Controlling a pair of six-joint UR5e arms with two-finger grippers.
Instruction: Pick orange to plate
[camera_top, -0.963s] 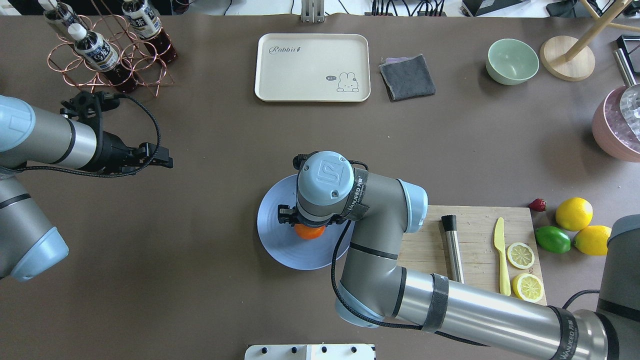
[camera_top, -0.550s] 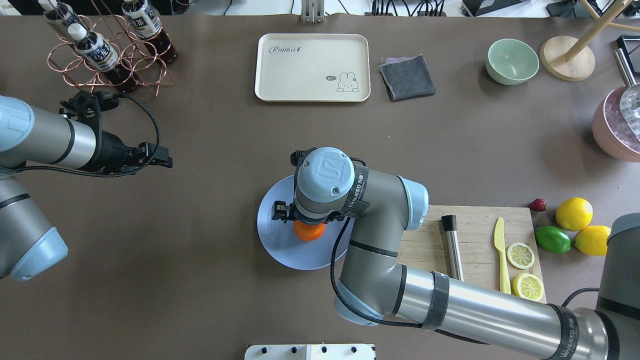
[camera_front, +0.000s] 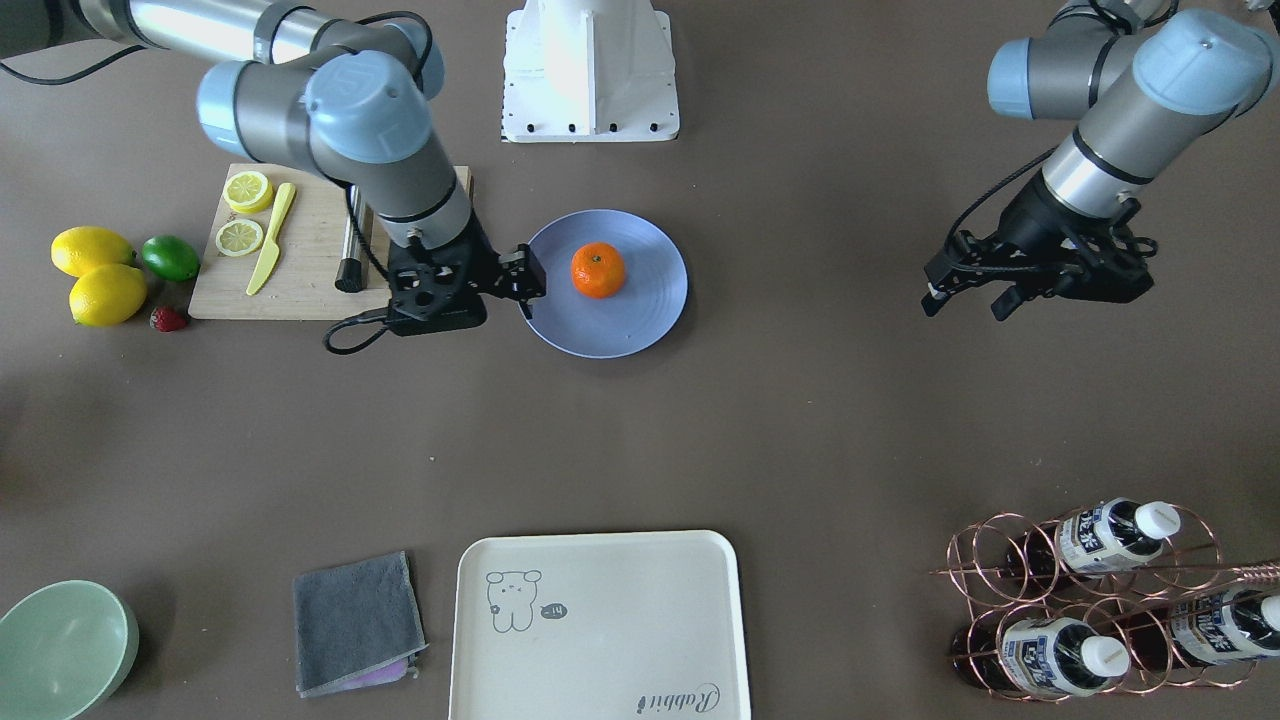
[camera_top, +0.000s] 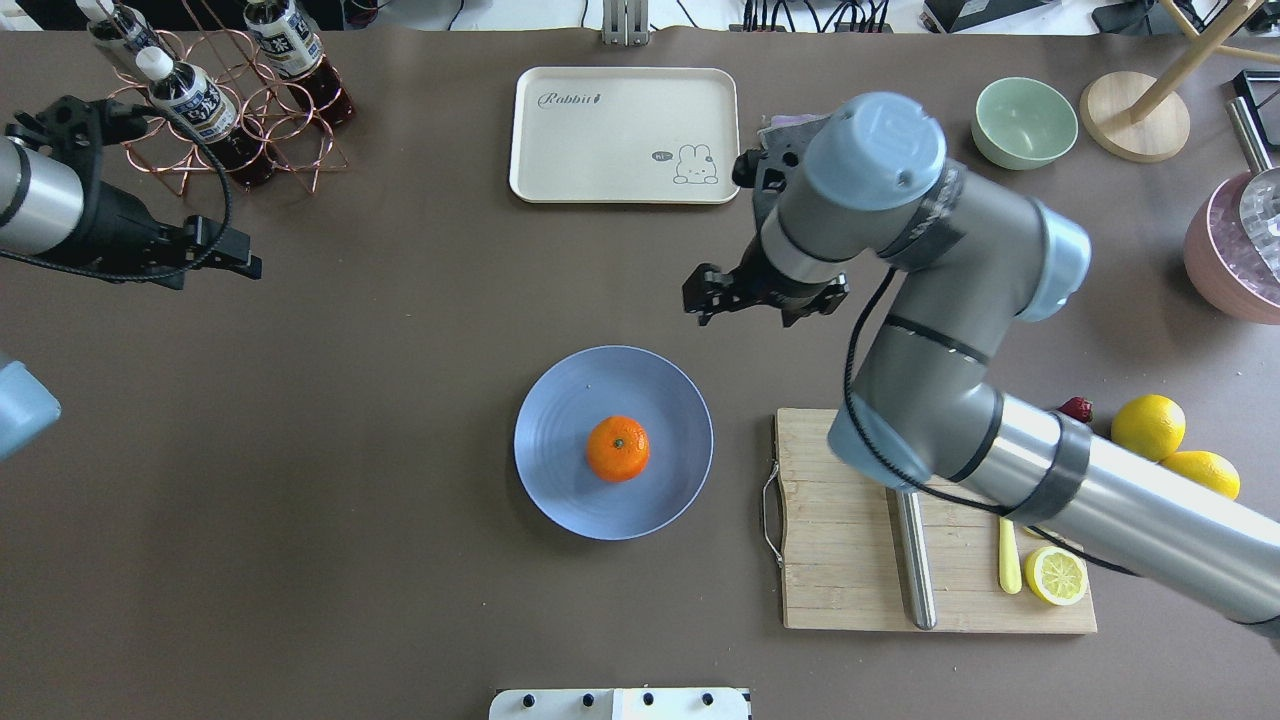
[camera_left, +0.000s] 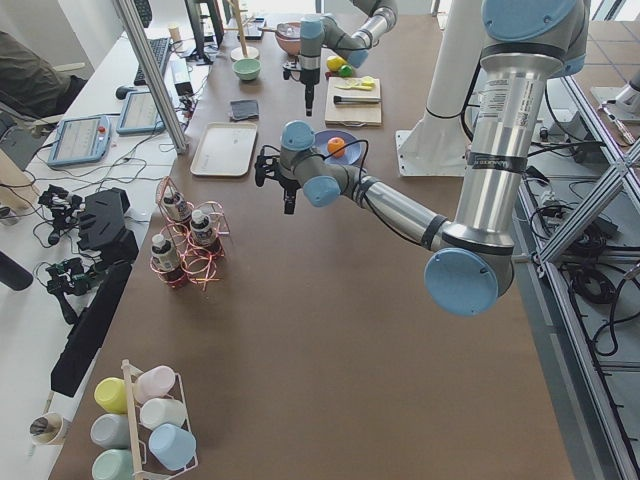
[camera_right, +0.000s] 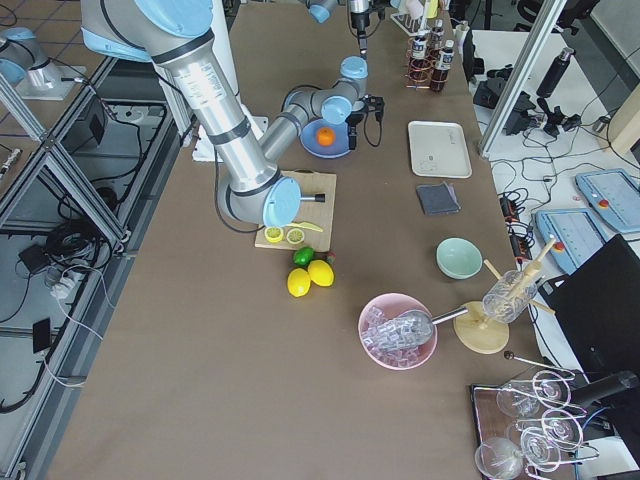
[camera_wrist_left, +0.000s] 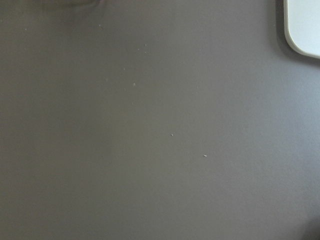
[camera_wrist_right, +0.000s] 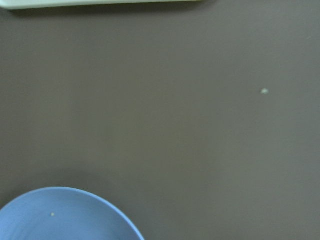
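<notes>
The orange rests alone in the middle of the blue-grey plate, with its stem dot up, as the front view also shows the orange and plate. My right gripper hangs open and empty, high above the table beyond the plate's far right rim. The front view puts this right gripper beside the plate's edge. The right wrist view holds bare table, a slice of the plate and the edge of the cream tray. My left gripper is open and empty far off to the left, near the bottle rack.
A cream tray lies at the back centre and a copper bottle rack at the back left. To the right of the plate, a cutting board carries a muddler, a knife and lemon slices. Whole lemons and a pale-green bowl stand further right.
My right gripper has let go of the orange and pulled up and away toward the back right. The orange stays on the plate. My left arm has drawn back toward the rack.
</notes>
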